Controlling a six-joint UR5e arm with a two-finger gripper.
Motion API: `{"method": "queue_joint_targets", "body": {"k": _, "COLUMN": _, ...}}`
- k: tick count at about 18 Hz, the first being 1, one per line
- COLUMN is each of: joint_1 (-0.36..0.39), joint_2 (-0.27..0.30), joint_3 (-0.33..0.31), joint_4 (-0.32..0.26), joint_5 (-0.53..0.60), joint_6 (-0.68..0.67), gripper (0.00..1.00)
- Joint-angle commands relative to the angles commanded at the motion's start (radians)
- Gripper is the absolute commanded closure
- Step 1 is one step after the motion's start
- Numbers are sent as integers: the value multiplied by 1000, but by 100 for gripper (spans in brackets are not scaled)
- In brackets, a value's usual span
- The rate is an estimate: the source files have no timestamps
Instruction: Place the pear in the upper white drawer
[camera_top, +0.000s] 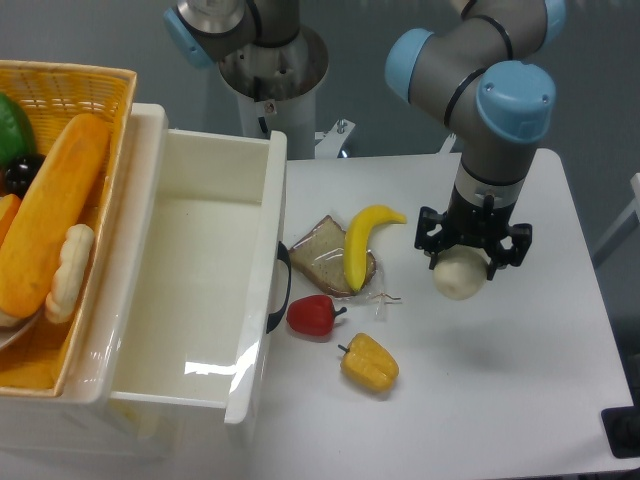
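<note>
The pear is a pale cream, rounded fruit hanging well above the right half of the table, with a faint shadow under it. My gripper points straight down and is shut on the pear, its black fingers clasping the fruit's top. The upper white drawer stands pulled out at the left, glossy and deep-walled, with nothing inside it. Its black handle faces the table's middle. The pear hangs well to the right of the drawer.
A yellow banana lies over a bagged bread slice. A red pepper and a yellow bell pepper sit near the drawer front. A woven yellow basket of food tops the cabinet at far left.
</note>
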Motion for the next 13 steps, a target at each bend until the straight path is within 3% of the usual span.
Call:
{"method": "queue_joint_targets", "body": {"k": 7, "joint_1": -2, "joint_2": -11, "joint_3": 12, "joint_4": 2, "joint_5": -2, "joint_6": -20, "gripper": 48}}
{"method": "queue_joint_targets", "body": {"k": 13, "joint_1": -2, "joint_2": 18, "joint_3": 14, "joint_4": -3, "joint_5": 2, "joint_6": -55, "gripper": 48}}
